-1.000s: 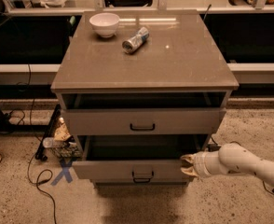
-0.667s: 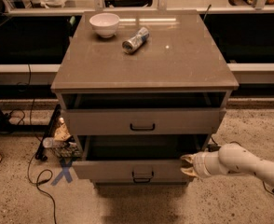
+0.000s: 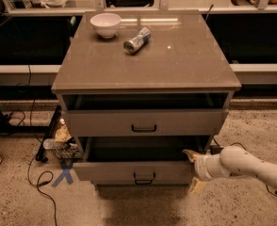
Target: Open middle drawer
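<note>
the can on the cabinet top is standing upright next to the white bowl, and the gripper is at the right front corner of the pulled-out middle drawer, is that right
Not quite. The camera view shows the can lying on its side, not upright. The rest holds: it is next to the white bowl on the cabinet top, and the gripper is at the right front corner of the pulled-out middle drawer.

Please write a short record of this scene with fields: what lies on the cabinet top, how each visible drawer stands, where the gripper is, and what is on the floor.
cabinet top: white bowl at back left; can lying on its side to the right of it
top drawer: open a little
middle drawer: pulled out farther than the top drawer; contents too dark to tell
gripper: at the right end of the middle drawer's front
floor: blue X mark left of the cabinet
</note>
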`<move>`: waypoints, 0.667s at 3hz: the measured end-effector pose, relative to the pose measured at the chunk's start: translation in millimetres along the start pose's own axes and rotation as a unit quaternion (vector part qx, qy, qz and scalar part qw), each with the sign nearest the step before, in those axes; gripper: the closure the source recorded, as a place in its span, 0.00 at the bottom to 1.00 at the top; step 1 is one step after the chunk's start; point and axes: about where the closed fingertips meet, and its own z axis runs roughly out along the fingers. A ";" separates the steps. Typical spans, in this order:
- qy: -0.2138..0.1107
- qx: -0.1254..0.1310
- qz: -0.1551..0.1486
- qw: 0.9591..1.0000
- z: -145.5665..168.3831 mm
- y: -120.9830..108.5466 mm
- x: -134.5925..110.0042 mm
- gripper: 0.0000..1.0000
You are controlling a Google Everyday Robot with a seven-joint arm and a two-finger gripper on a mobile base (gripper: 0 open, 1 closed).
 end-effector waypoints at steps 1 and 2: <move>0.008 -0.010 0.002 1.000 4.2 1.7 -1.4 0.00; 0.024 -0.025 0.011 0.999 7.7 0.4 -3.2 0.00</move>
